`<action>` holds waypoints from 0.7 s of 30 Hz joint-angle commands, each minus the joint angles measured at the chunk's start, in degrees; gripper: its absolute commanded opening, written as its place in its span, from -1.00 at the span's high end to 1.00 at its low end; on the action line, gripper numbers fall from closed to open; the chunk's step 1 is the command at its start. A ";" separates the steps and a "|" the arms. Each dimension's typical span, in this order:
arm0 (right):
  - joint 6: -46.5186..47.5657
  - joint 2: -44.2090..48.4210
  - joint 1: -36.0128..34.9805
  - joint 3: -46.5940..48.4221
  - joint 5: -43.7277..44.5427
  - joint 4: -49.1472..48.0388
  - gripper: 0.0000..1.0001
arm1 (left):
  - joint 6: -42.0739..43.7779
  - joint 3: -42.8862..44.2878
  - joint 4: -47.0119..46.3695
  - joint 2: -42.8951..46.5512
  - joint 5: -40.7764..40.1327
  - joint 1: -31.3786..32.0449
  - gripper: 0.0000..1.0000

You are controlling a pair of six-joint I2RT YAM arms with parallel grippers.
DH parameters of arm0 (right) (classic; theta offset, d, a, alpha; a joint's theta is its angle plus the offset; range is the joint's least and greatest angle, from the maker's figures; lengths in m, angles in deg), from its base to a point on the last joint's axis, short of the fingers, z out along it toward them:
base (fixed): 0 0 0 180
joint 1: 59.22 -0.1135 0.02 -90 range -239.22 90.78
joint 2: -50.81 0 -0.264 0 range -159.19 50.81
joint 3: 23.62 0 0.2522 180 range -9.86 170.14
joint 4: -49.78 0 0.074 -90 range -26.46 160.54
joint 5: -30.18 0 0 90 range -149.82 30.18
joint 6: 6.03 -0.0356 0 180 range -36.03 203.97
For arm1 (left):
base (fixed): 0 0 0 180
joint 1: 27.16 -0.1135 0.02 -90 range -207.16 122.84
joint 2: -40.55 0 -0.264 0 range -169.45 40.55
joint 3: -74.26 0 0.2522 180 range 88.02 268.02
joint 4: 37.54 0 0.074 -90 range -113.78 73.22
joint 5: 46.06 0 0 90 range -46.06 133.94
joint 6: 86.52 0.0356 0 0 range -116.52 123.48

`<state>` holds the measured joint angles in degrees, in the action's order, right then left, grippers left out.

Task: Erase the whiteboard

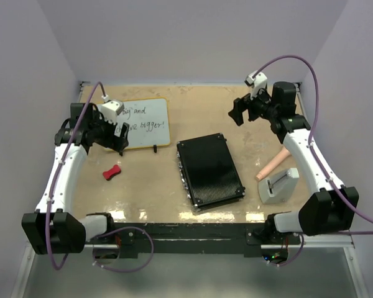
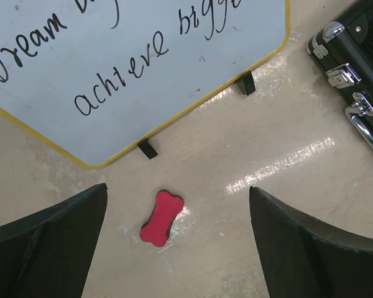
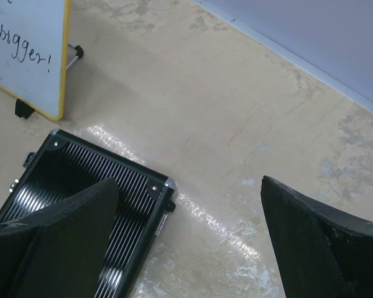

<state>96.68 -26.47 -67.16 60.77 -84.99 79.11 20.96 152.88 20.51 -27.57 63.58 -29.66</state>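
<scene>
Left gripper (image 2: 177, 186) spread wide and empty over the counter (image 2: 280, 118); right gripper (image 3: 189, 180) likewise parted, holding nothing.
The whiteboard (image 1: 146, 121) stands propped, tilted back, at the far left, still written on; it looks light, stiff and slick-faced, so likely to slide under wiping; best pinned by its tan frame edge.

**Open lanes around the case**

The black ribbed case (image 1: 210, 172) fills the middle of the counter (image 1: 199, 105). A narrow bare strip parts it from the whiteboard (image 1: 150, 121) at the far-left corner. Bare surface runs along the far edge to the far-right corner. A red bone-shaped eraser (image 1: 112, 172) lies alone by the left edge. A grey block (image 1: 279, 185) and a pinkish cylinder (image 1: 270, 167) crowd the right edge.
</scene>
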 commanded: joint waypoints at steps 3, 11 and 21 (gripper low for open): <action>1.35 -4.36 -0.40 5.56 -1.99 5.60 -0.97 | 8.52 3.95 6.48 -5.25 2.85 -0.48 -1.00; 2.58 -6.31 -1.02 5.04 -0.06 7.89 -0.97 | 33.01 1.67 13.53 -6.94 1.54 -7.68 -1.00; -4.70 -9.12 -1.90 4.60 2.31 5.26 -0.97 | 48.44 -4.47 13.29 -10.63 1.28 -11.56 -0.84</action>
<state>96.75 -34.49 -68.37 64.18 -84.62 86.61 61.61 150.72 34.79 -36.75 64.13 -41.22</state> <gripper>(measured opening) 0.986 0.934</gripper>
